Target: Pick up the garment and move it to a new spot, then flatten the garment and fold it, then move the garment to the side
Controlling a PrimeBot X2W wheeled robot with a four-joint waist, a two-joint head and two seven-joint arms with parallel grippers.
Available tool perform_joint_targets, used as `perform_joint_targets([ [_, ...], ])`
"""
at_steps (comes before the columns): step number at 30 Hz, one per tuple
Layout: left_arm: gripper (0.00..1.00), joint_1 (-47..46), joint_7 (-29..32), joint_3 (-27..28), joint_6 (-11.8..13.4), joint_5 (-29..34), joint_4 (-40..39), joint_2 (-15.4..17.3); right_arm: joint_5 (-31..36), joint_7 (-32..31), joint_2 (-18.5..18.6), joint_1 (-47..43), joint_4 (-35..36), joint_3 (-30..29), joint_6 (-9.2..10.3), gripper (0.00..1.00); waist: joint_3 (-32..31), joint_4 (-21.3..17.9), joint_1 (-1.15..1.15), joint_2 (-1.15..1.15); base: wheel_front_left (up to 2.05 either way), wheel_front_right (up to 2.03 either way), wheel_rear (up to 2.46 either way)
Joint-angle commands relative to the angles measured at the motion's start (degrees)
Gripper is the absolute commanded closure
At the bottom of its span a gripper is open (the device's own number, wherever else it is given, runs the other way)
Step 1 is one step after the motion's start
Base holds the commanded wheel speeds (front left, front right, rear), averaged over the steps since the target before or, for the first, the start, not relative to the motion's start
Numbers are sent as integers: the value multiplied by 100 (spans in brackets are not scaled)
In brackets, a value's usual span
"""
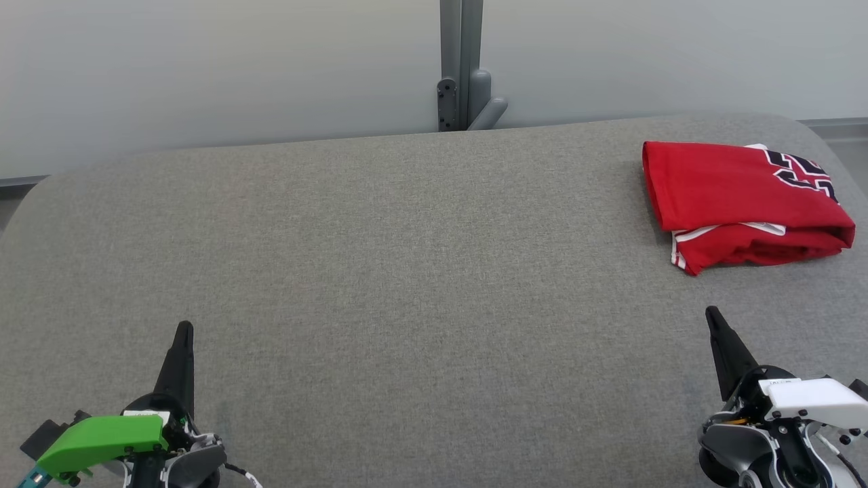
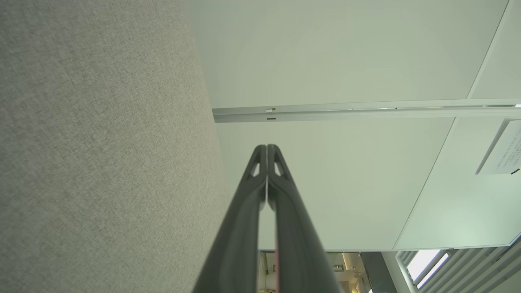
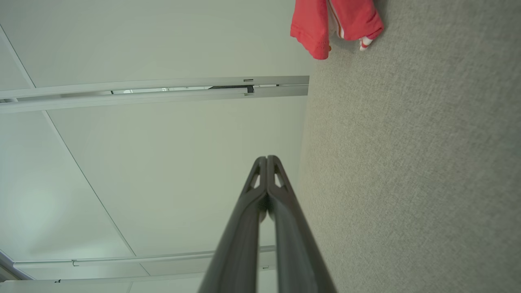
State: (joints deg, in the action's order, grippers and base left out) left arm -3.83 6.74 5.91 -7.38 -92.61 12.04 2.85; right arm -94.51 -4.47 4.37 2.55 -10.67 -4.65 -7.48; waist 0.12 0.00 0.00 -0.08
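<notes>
At the lower left of the head view, the left claw [image 1: 184,331] is seen over the grey fabric desk [image 1: 407,271]. Its two dark fingers are pressed into a single point, and a green cover [image 1: 102,440] is mounted behind them. In the left wrist view the same claw [image 2: 266,148] is shown closed tip to tip with nothing between the fingers. It is set against pale wall panels [image 2: 325,61], and a slatted window [image 2: 427,264] is caught at that view's lower right.

Behind the middle of the desk's far edge, a grey post [image 1: 461,68] is seen in the head view.

At the far right of the desk the red garment [image 1: 739,203] is laid folded, with a dark-and-white print on its far corner and white trim along the near edge. It is well apart from the left claw.

The right claw [image 1: 713,315], backed by a white cover [image 1: 814,396], is closed and empty. The garment lies ahead of it, near but not touched. In the right wrist view a red hem of the garment [image 3: 325,24] with white trim is shown at the top edge, beyond the closed tips.
</notes>
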Motion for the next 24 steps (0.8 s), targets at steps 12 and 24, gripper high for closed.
perform_joint_targets([
  [12,100,-59,19,18,-33,-12,-18,3,43,-45,-15,34,8,-42,-2,100,0,0,0,8,0,0,0],
  [24,100,-58,18,17,-32,-13,-18,3,61,-65,-31,37,6,-64,-2,100,0,0,0,8,0,0,0],
])
